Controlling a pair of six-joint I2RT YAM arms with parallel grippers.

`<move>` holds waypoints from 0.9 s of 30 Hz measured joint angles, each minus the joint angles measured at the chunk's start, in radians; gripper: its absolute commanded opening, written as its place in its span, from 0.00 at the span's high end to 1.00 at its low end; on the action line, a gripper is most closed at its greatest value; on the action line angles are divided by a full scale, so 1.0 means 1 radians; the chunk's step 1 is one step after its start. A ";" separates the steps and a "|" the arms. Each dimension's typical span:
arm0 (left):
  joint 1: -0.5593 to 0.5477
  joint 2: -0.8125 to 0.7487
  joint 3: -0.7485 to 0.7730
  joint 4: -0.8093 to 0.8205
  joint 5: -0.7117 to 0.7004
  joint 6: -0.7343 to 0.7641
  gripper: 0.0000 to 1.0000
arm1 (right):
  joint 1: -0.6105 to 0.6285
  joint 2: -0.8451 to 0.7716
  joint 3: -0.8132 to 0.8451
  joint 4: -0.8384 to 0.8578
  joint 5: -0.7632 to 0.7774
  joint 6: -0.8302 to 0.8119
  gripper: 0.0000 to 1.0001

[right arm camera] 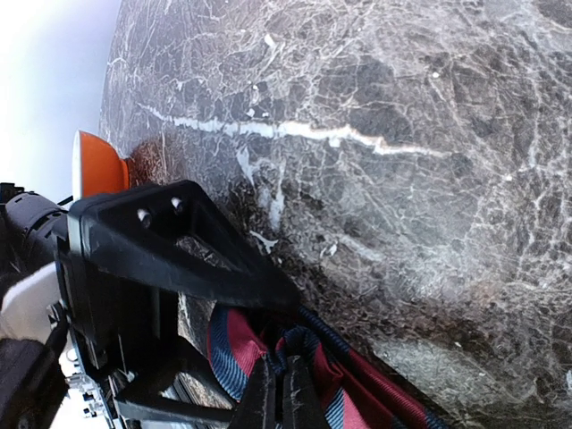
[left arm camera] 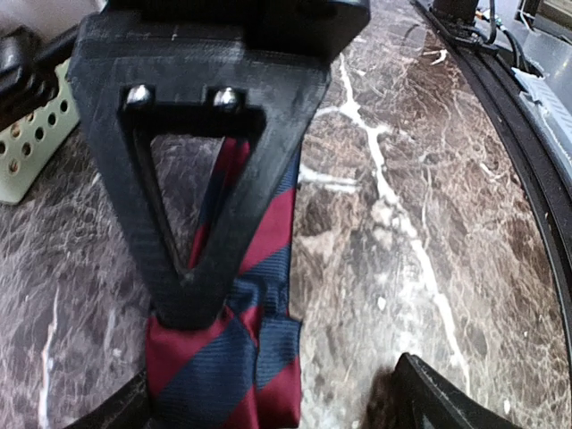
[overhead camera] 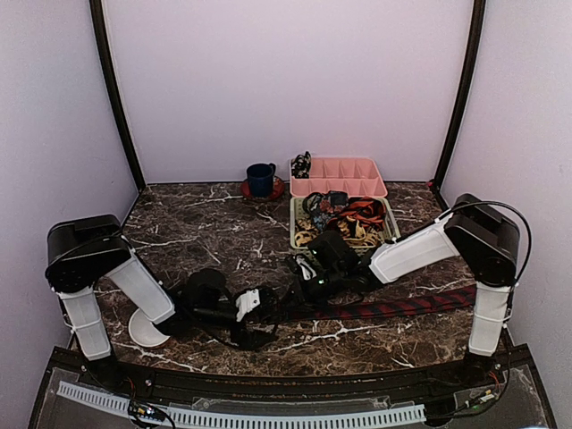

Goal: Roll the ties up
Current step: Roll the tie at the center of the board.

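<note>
A dark tie with red diagonal stripes (overhead camera: 393, 307) lies flat along the front of the marble table, running right toward the right arm's base. Its left end is folded over (left arm camera: 223, 366) and lies between the wide-apart fingers of my left gripper (left arm camera: 277, 407), which is open and low over the table (overhead camera: 259, 308). My right gripper (right arm camera: 284, 362) is shut, its tips pinching the bunched fold of the tie (right arm camera: 375, 393). It reaches in from the right (overhead camera: 304, 273) and is close to the left gripper. More ties (overhead camera: 353, 219) lie tangled in a green basket.
The green basket (overhead camera: 295, 228) stands just behind the grippers, with a pink divided tray (overhead camera: 344, 174) behind it. A blue cup (overhead camera: 261, 179) on a red saucer sits at the back. A white dish (overhead camera: 146, 332) lies by the left arm.
</note>
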 measured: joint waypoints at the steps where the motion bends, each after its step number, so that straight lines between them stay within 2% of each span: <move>1: -0.003 0.019 0.004 0.029 -0.002 -0.002 0.15 | 0.000 0.000 -0.001 0.000 0.000 0.000 1.00; 5: -0.006 0.079 0.034 0.100 -0.003 -0.011 0.23 | 0.000 -0.001 -0.007 0.010 0.000 0.003 1.00; 7: -0.007 0.100 0.040 0.130 -0.005 -0.018 0.34 | 0.000 -0.002 -0.010 0.015 -0.001 0.005 1.00; 9: -0.007 0.111 0.041 0.151 -0.010 -0.023 0.49 | 0.000 -0.003 -0.012 0.018 -0.002 0.007 1.00; 12: -0.008 0.116 0.042 0.167 -0.029 -0.026 0.61 | 0.000 -0.011 -0.021 0.018 -0.004 0.010 0.99; 14: -0.007 0.117 0.041 0.168 -0.036 -0.023 0.67 | 0.000 -0.019 -0.024 0.017 -0.004 0.011 0.92; 16: -0.005 0.117 0.040 0.169 -0.039 -0.017 0.70 | 0.000 -0.026 -0.027 0.017 -0.004 0.016 0.86; 18: -0.005 0.117 0.040 0.167 -0.039 -0.010 0.71 | -0.002 -0.036 -0.037 0.019 -0.001 0.016 0.85; 19: -0.005 0.117 0.040 0.167 -0.039 -0.008 0.72 | -0.004 -0.042 -0.042 0.019 0.000 0.021 0.86; 21: -0.005 0.116 0.040 0.167 -0.039 -0.005 0.72 | -0.006 -0.051 -0.051 0.018 0.000 0.023 0.98; 22: -0.004 0.116 0.040 0.166 -0.039 -0.004 0.72 | -0.007 -0.053 -0.053 0.019 0.000 0.024 1.00; 27: -0.002 0.111 0.040 0.158 -0.036 -0.001 0.72 | -0.009 -0.053 -0.055 0.022 -0.004 0.024 1.00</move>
